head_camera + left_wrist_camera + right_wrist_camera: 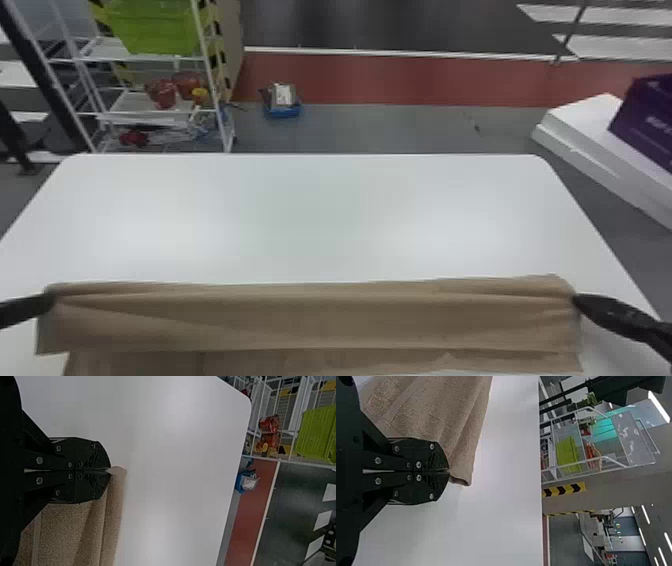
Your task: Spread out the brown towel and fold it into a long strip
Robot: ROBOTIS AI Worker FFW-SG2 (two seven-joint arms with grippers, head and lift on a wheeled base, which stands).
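Towel [320, 315], one, between two hands [578, 299]

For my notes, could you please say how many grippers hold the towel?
2: left gripper at the left end of the brown towel, right gripper at its right end.

White surface [320, 215], smooth, rounded far corners. Head view: straight far edge runs across just above mid-frame; left side slants to the left border, right side down toward lower right. Brown towel [320, 320] spans the bottom of the frame, lower left to lower right, wide band with lengthwise creases, more cloth showing below it, cut by the bottom border. White top shows past both towel ends. Can't tell how much of the band touches the surface.
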